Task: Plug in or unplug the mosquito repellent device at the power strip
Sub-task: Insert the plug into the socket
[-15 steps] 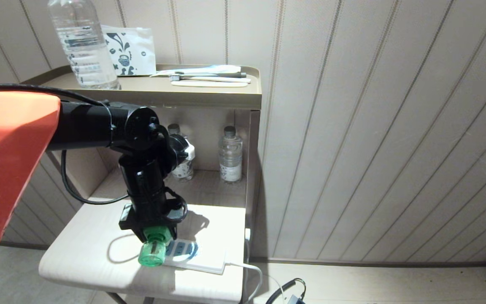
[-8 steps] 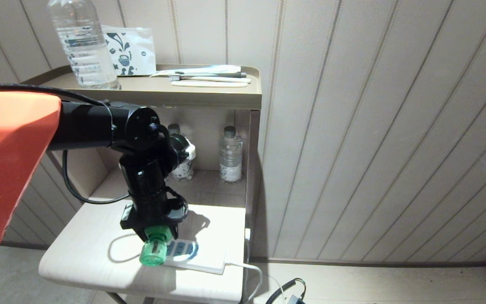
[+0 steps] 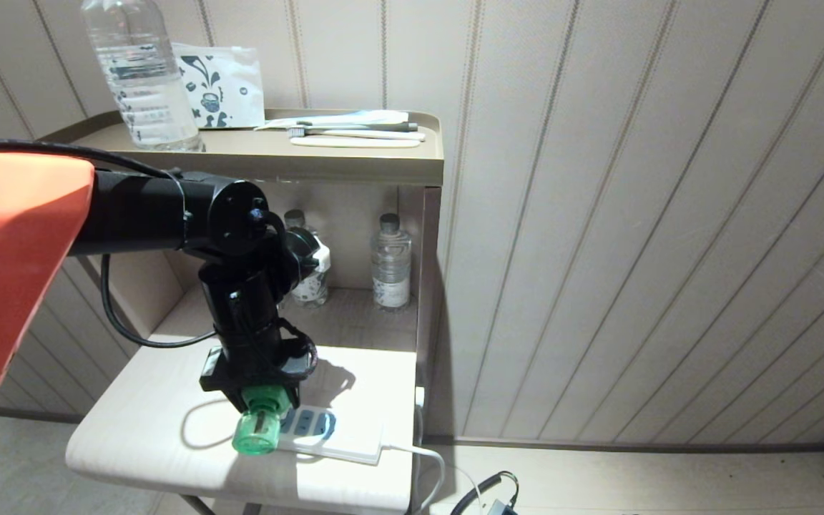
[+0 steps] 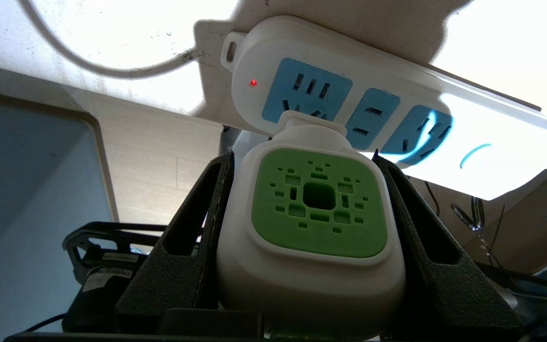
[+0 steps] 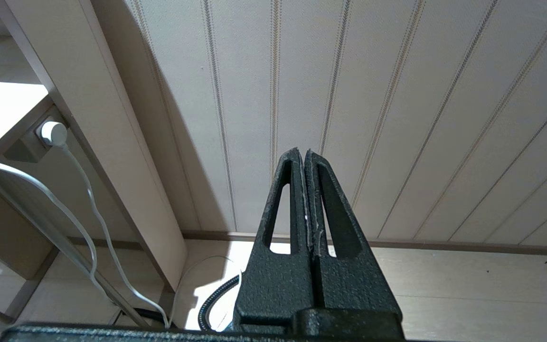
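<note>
The mosquito repellent device (image 3: 256, 431) has a white body with a green vented face (image 4: 319, 209) and a green bottle that points toward me in the head view. My left gripper (image 4: 302, 156) is shut on its white sides and reaches down onto the lower shelf. The device's plug neck rests against the end socket of the white power strip (image 4: 273, 42), whose red light is lit. Its prongs are hidden. The power strip (image 3: 344, 440) lies flat near the shelf's front edge. My right gripper (image 5: 300, 152) hangs shut and empty, facing the panelled wall.
The strip's white cord (image 3: 430, 461) drops off the shelf's right side toward a black cable (image 3: 487, 493) on the floor. Two small bottles (image 3: 391, 261) stand at the back of the lower shelf (image 3: 140, 422). A large water bottle (image 3: 141, 71), a printed pack (image 3: 222, 86) and toothbrushes (image 3: 355, 132) lie on top.
</note>
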Controlling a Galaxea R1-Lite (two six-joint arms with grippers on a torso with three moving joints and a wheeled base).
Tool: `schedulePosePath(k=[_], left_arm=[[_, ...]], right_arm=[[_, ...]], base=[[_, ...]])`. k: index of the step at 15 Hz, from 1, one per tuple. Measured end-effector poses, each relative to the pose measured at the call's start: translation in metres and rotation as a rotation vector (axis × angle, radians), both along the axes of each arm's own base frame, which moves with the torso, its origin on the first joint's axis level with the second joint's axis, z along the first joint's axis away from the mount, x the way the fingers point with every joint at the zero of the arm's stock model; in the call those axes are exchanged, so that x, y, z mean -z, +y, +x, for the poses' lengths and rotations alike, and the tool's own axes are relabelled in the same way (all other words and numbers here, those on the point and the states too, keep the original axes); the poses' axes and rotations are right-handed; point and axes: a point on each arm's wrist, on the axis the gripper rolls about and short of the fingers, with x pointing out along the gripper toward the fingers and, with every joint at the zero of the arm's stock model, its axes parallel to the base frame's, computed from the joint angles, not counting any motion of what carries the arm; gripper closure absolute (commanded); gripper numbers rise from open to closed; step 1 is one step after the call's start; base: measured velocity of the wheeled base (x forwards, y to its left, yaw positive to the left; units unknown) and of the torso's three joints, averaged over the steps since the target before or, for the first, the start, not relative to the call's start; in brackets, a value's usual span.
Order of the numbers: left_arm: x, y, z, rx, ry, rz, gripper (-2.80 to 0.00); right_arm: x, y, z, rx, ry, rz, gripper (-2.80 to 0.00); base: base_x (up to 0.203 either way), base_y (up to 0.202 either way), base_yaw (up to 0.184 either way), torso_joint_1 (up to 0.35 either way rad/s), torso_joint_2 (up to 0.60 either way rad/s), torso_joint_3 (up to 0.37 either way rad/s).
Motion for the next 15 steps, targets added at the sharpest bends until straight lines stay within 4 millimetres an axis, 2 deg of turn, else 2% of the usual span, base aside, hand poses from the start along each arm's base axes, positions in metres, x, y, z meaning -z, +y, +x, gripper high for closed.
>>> schedulePosePath(k=[9,15], left_arm=[[0.0096,-0.0050,0.0065,0.016,0.000,0.006,0.00],[0.0082,-0.0034,0.0062,0.016,-0.004,0.007,0.00]], right_arm=[[0.0000,0.0000,0.0000,0.000,0.000,0.000,0.00],[0.0000,0.0000,0.0000,0.000,0.000,0.000,0.00]], base=[[0.000,0.000,0.000,0.000,0.00,0.000],[0.000,0.000,0.000,0.000,0.00,0.000]])
